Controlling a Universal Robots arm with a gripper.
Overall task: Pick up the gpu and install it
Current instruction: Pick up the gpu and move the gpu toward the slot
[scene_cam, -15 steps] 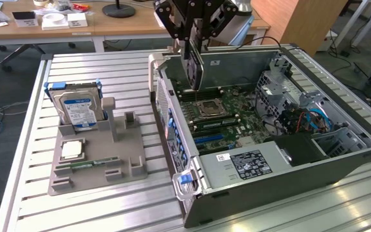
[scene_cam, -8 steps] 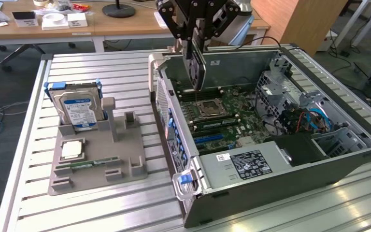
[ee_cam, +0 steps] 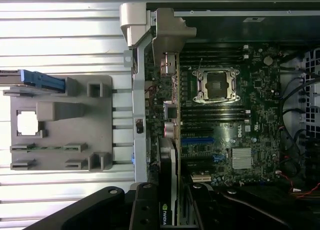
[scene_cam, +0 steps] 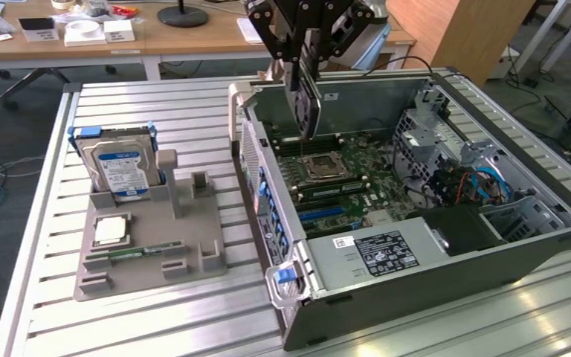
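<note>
My gripper (scene_cam: 305, 58) hangs over the open computer case (scene_cam: 523, 223), shut on the gpu (scene_cam: 308, 104). The gpu is a thin dark card held upright by its top edge, its lower edge high above the green motherboard (scene_cam: 350, 175) near the case's left wall. In the wrist view the gpu (ee_cam: 169, 140) appears edge-on, with its silvery bracket (ee_cam: 167, 37) at the case's rear wall and the card running beside the CPU socket (ee_cam: 216, 85). The black gripper (ee_cam: 170, 202) clamps the card from both sides.
A grey fixture tray (scene_cam: 152, 253) stands on the slatted metal table (scene_cam: 166, 111) at the exterior view's left. It holds a hard drive (scene_cam: 122, 167), a square chip (scene_cam: 112, 230) and a memory stick (scene_cam: 142, 253). Drive cages and cables (scene_cam: 464, 175) fill the case's right side.
</note>
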